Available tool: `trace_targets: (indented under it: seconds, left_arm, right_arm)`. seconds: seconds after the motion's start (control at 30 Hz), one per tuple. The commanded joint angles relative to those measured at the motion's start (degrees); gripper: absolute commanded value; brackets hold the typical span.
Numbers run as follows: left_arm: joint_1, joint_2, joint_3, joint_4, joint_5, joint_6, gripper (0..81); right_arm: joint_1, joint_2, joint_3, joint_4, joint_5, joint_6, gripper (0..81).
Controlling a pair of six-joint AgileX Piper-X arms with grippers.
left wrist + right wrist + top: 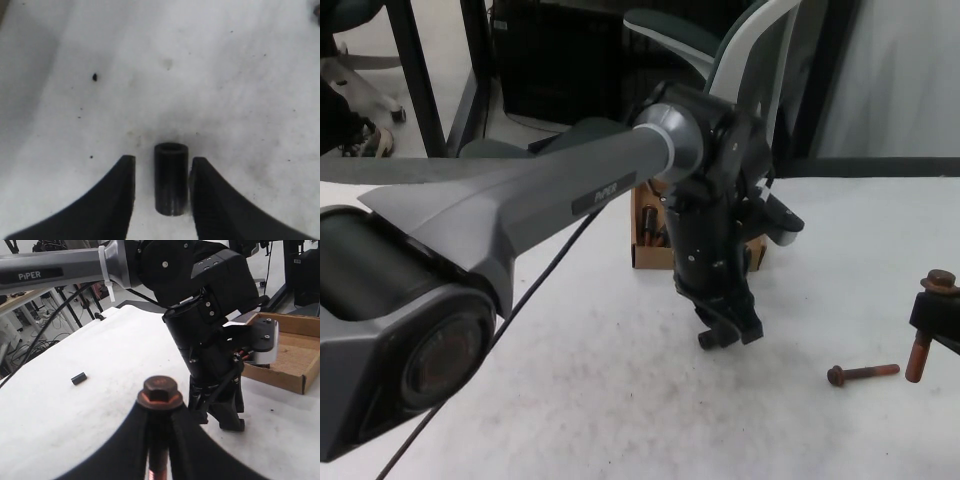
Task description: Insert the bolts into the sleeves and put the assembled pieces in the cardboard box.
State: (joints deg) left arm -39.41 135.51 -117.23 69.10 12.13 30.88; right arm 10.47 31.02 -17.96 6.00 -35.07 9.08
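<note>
So, a bolt point(920, 357) is clenched by the right gripper point(932, 318) at the high view's right edge. Just below centre, a sleeve point(171, 177) is straddled by the left gripper point(162, 162), fingers point(112, 200) parted.

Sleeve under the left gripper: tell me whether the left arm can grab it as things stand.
Probably yes. The sleeve sits between the open fingers of the left gripper, with just bare bench around it.

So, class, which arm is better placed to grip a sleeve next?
Left: the left gripper's open fingers straddle a sleeve on the bench; the right gripper is full, holding a bolt.
</note>
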Motion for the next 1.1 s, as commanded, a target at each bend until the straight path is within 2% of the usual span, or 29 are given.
trace_targets:
  seconds: [0.0, 0.27, 0.33, 0.4, 0.47, 0.57, 0.63, 0.87, 1.07]
  left_arm:
    - [0.2, -0.21, 0.71, 0.29, -0.43, 0.79, 35.4]
    - [-0.17, 0.34, 3.93, -0.64, -0.07, -1.88, 35.1]
    - [-0.33, 0.34, 4.46, -1.09, -0.07, -3.0, 32.8]
    - [-0.51, 0.5, 4.45, -1.12, -0.07, -3.02, 26.5]
    - [-0.5, 0.5, 4.45, -1.12, 3.17, -3.02, 17.9]
    - [-0.5, 0.5, 4.45, -0.92, 6.54, -4.56, 1.5]
    - [-0.5, 0.5, 4.33, 0.23, 7.25, -6.7, 0.8]
    - [-0.02, -0.33, 4.34, 6.43, 17.77, -7.71, 0.8]
    - [-0.14, -5.45, 4.45, 5.32, 18.52, -7.04, 0.8]
  right_arm:
    - [-0.14, -0.35, -0.23, -0.27, -0.83, -0.52, 0.2]
    - [-0.14, -0.35, -0.23, -0.27, -0.83, -0.52, 0.2]
    - [-0.14, -0.35, -0.23, -0.27, -0.83, -0.52, 0.2]
    - [-0.14, -0.35, -0.23, -0.27, -0.83, -0.52, 0.2]
    - [-0.14, -0.35, -0.23, -0.27, -0.83, -0.52, 0.2]
    - [-0.14, -0.35, -0.23, -0.27, -0.83, -0.52, 0.2]
    - [-0.14, -0.35, -0.23, -0.27, -0.83, -0.52, 0.2]
    - [-0.14, -0.35, -0.23, 0.65, 2.45, -0.55, 0.2]
    - [-0.14, -0.35, -0.23, 3.65, 2.61, -0.55, 0.2]
